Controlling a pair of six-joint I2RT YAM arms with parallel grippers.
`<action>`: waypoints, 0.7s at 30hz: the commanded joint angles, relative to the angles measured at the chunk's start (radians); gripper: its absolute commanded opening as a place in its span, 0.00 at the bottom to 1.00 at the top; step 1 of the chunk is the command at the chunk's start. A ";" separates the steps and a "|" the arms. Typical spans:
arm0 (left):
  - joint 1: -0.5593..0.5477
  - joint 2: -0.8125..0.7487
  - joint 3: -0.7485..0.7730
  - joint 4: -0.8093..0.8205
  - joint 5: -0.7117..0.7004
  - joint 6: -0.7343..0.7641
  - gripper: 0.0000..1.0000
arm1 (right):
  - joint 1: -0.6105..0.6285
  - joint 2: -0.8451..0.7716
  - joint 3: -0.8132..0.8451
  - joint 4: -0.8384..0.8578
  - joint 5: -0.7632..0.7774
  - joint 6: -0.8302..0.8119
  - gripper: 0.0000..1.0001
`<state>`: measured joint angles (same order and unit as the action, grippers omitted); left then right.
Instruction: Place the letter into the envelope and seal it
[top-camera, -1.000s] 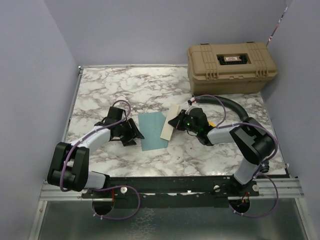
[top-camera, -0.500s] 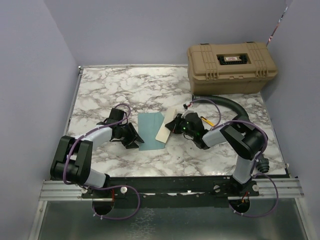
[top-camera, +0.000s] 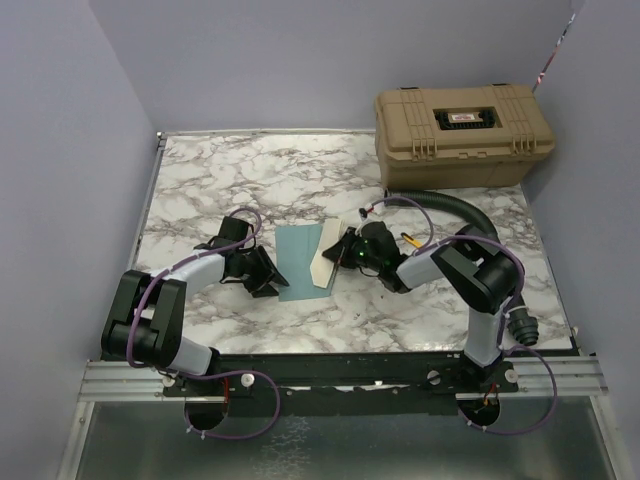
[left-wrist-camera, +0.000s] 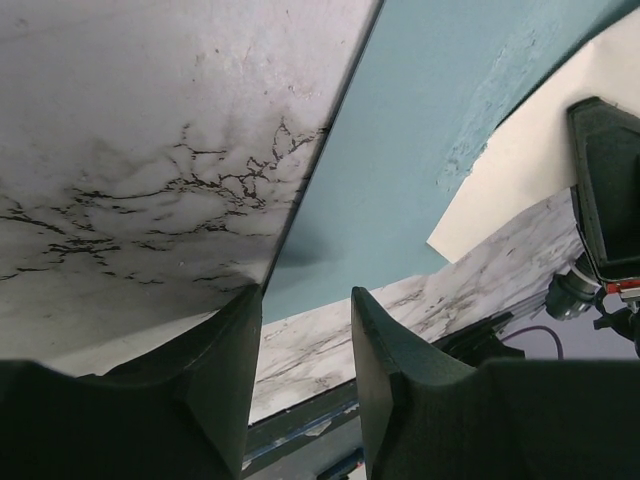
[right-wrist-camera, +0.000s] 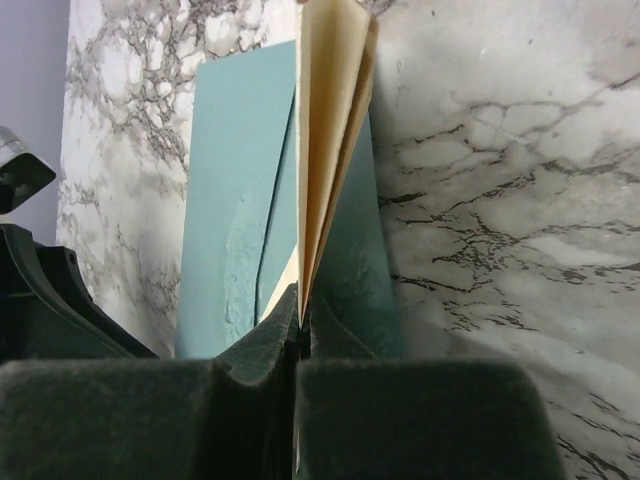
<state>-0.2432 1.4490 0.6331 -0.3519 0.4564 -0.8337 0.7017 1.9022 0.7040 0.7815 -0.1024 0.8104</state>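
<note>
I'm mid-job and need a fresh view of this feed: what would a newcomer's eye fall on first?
First, the folded cream letter, pinched on edge in the shut right claw over the right side of the teal envelope at mid-table. Next, the left claw, open, low at the envelope's left edge. Then the big tan case at the far right corner of the marble table.

No text, number or brand can be read in any view. The tan hard case (top-camera: 500, 150) at the far right of the surface (top-camera: 250, 180) has a small whitish label (top-camera: 463, 118) on its lid, with print too small to make out. The letter (right-wrist-camera: 330, 120) and envelope (right-wrist-camera: 230, 200) show plain faces.
</note>
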 joint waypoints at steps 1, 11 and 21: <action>0.001 0.014 -0.023 0.020 -0.019 -0.010 0.42 | 0.009 0.048 0.049 -0.111 -0.090 0.114 0.01; -0.001 -0.020 -0.052 0.077 -0.093 -0.014 0.38 | -0.015 0.096 0.113 -0.261 -0.245 0.311 0.00; 0.002 -0.079 -0.002 0.096 -0.234 0.091 0.42 | -0.055 0.080 0.171 -0.453 -0.301 0.281 0.01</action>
<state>-0.2443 1.4025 0.5972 -0.2619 0.3733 -0.8268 0.6579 1.9694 0.8516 0.4980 -0.3729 1.1179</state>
